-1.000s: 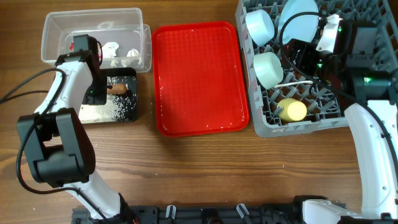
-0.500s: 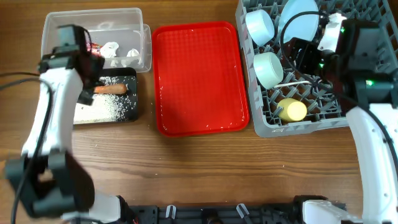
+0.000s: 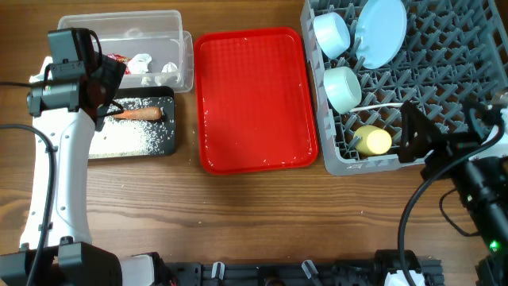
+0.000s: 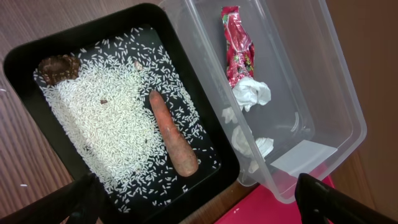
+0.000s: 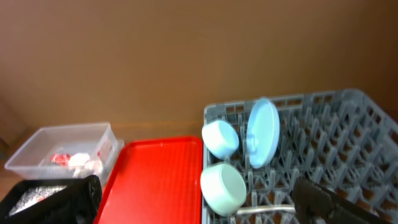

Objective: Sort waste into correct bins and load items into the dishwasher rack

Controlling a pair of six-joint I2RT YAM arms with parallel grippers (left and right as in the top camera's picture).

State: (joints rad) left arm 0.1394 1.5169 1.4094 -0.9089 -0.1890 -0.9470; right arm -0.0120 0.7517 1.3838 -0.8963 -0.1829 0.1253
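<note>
An orange carrot (image 4: 174, 134) lies on loose white rice (image 4: 106, 124) in the black tray (image 4: 18, 62), with a brown scrap (image 4: 59, 67) at one corner. The clear tub (image 4: 323, 93) holds a red wrapper (image 4: 236, 46) and white tissue (image 4: 250, 93). My left gripper (image 4: 208, 211) hangs open and empty above the tray's back edge. The grey rack (image 3: 460, 71) carries a light-blue plate (image 3: 382, 30), two pale bowls (image 3: 332, 33) (image 3: 343, 87), a yellow cup (image 3: 373, 141) and a white spoon (image 3: 377, 106). My right gripper (image 3: 432, 139) is open and empty by the rack's front edge.
A red serving tray (image 3: 254, 99) lies bare between the black tray (image 3: 171, 119) and the rack. The clear tub (image 3: 119, 24) sits at the back left. Bare wooden table runs along the front.
My left gripper opened, let the carrot go into the black tray and lifted away. My right arm pulled back from above the rack toward the front right.
</note>
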